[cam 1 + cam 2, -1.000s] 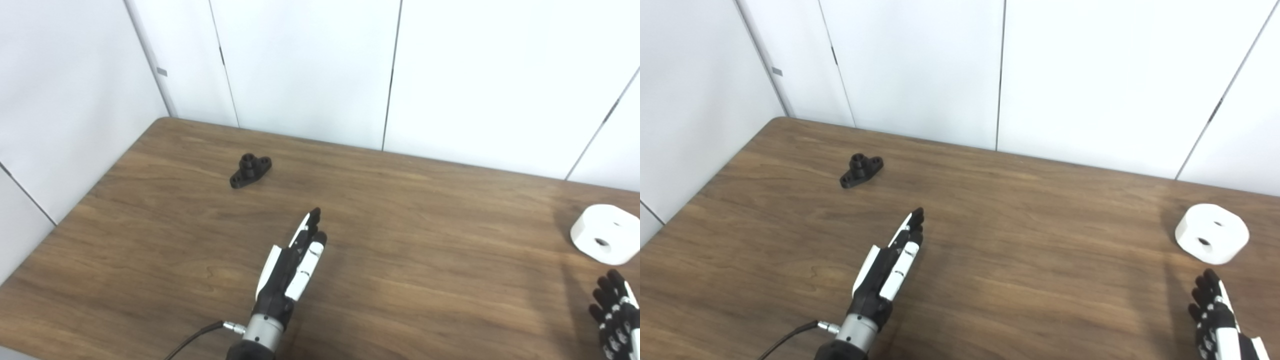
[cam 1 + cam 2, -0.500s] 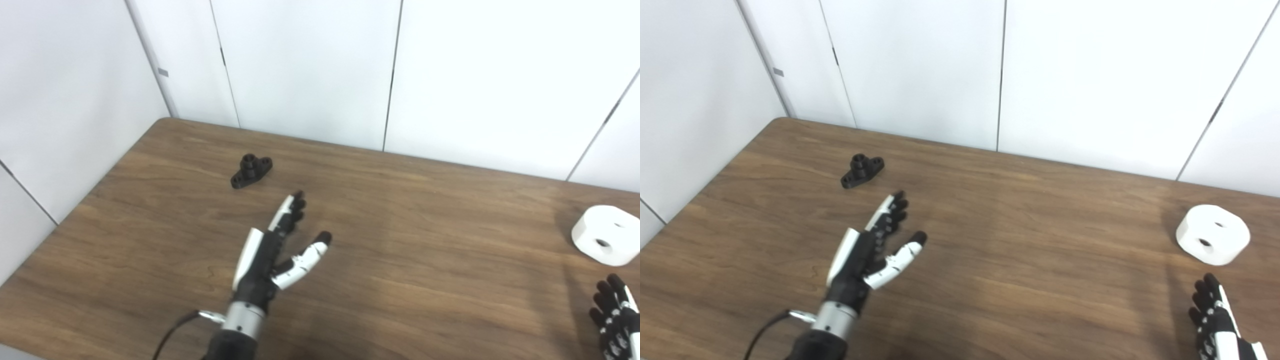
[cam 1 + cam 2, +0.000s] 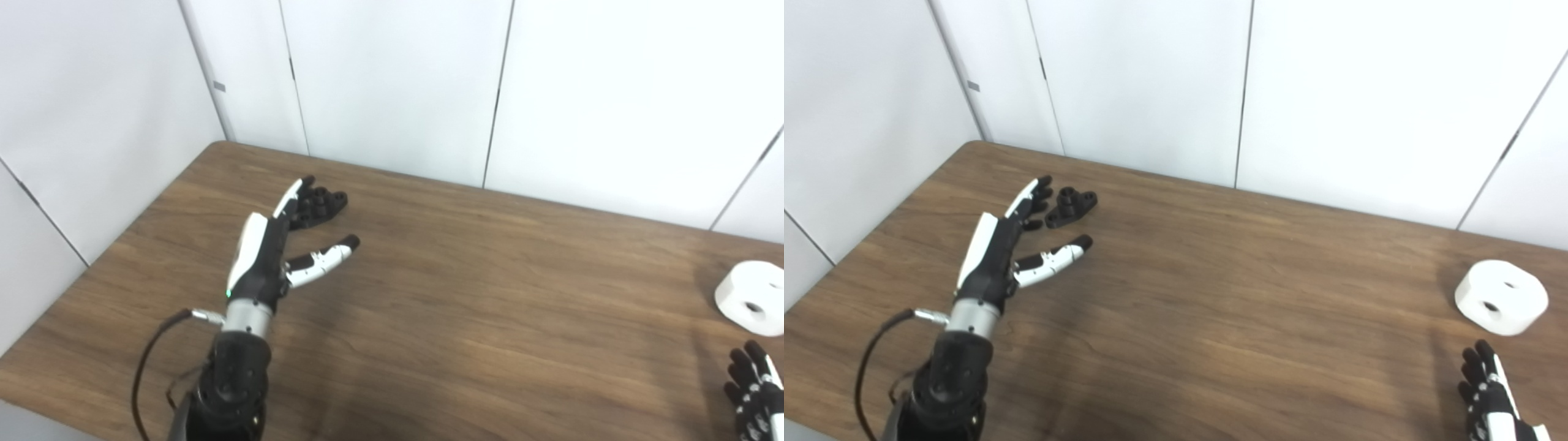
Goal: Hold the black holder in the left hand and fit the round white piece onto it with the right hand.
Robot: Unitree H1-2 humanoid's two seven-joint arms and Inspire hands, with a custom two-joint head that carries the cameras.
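The small black holder (image 3: 1071,207) lies on the wooden table (image 3: 1213,306) at the far left. My left hand (image 3: 1010,245) hovers just left of it, open, fingers stretched toward it and thumb spread below it; in the left eye view the fingers overlap the black holder (image 3: 324,205). The round white piece (image 3: 1501,296), with holes in its top and side, sits at the far right. My right hand (image 3: 1488,392) is at the bottom right corner, below the round white piece (image 3: 752,298), fingers extended and holding nothing.
White wall panels (image 3: 1151,86) rise behind the table's far edge and along its left side. A black cable (image 3: 876,352) runs from my left wrist. Bare wood lies between the two hands.
My left hand has reached forward and left, from mid-table up to the black holder, with its thumb spreading out. The camera has shifted slightly. The right hand has barely moved.
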